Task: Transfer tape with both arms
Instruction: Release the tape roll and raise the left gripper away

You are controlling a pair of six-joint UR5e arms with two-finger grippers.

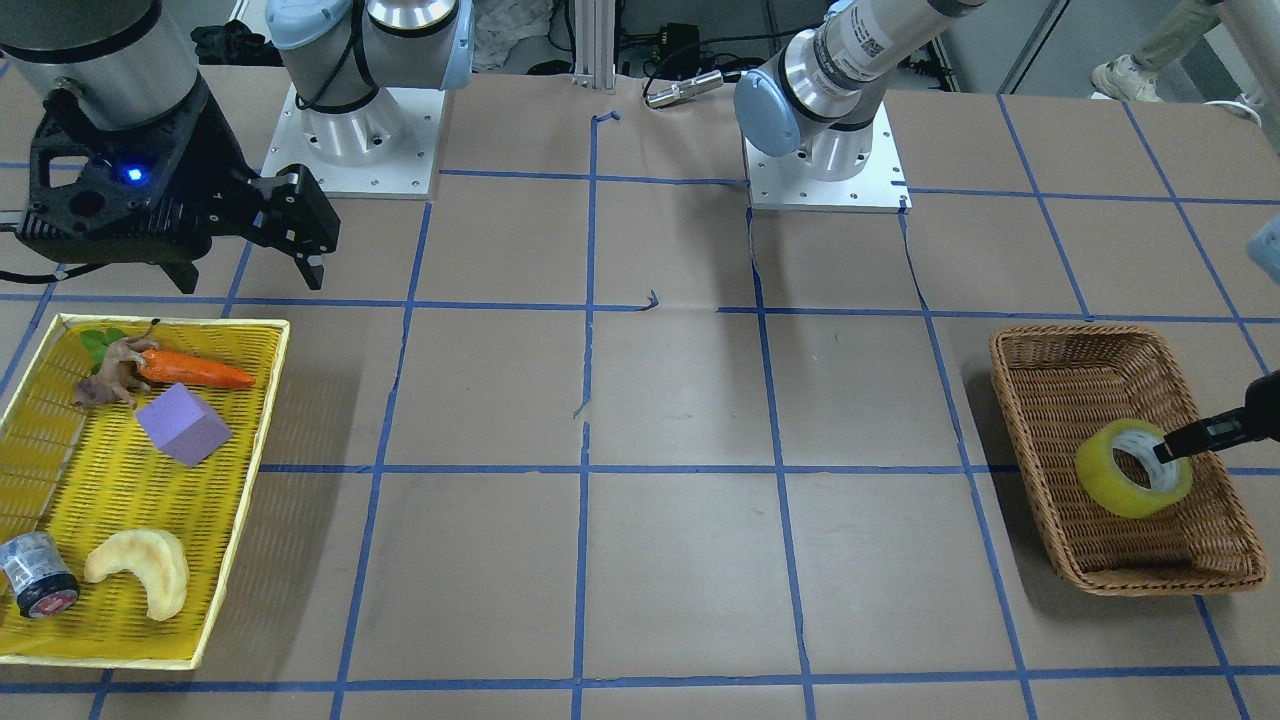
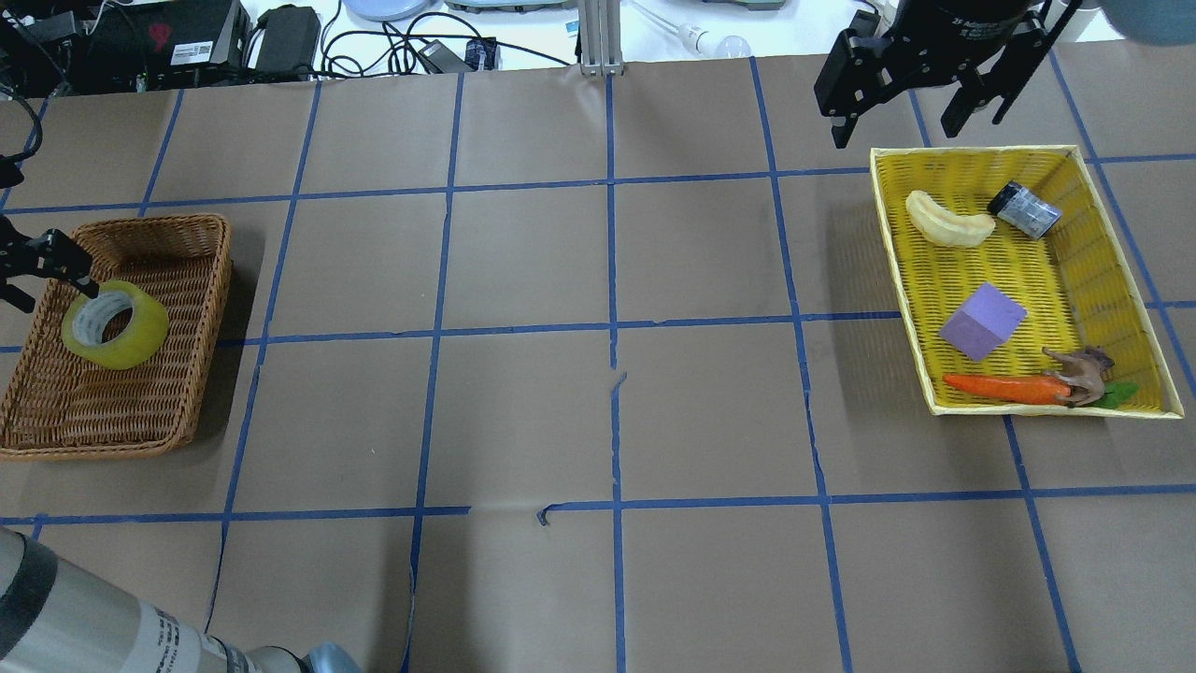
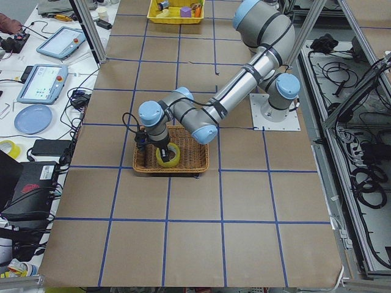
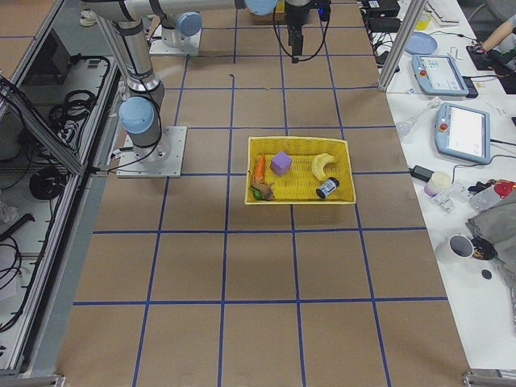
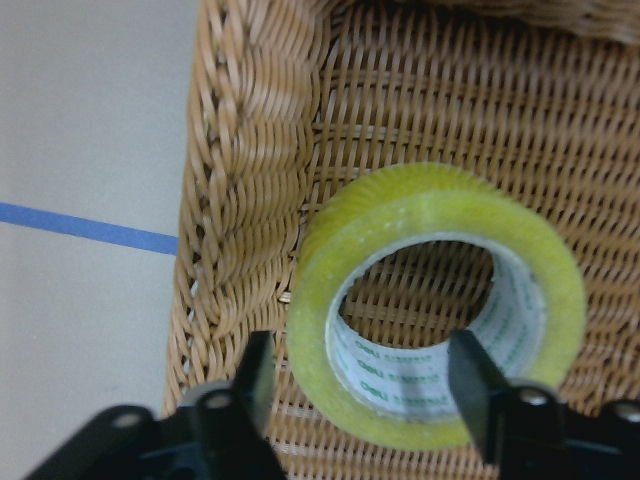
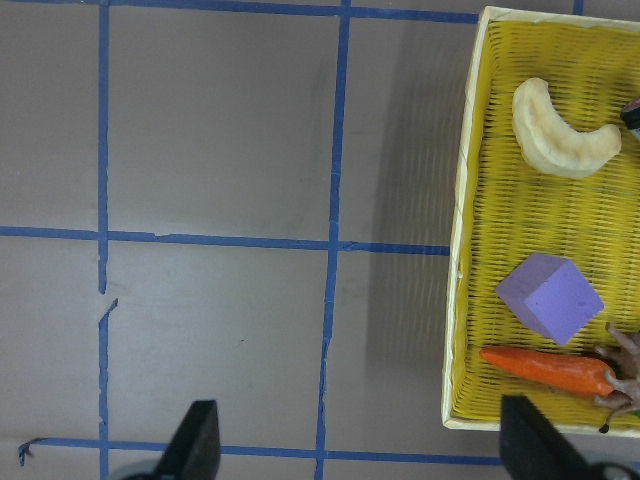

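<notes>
The yellowish tape roll (image 2: 117,324) lies tilted in a brown wicker basket (image 2: 213,308) at the table's left end; it also shows in the front view (image 1: 1132,468). My left gripper (image 5: 362,392) is open and above the basket. Both fingers are above the roll. The jaws are not closed on the roll. My right gripper (image 2: 897,126) is open and empty, and hangs above the table just beyond the far edge of the yellow tray (image 2: 899,271).
The yellow tray holds a pale banana-shaped piece (image 2: 948,222), a purple cube (image 2: 981,321), a carrot (image 2: 1004,386), a brown toy animal (image 2: 1079,369) and a small dark cylinder (image 2: 1025,209). Brown paper with blue tape lines covers the table between basket and tray.
</notes>
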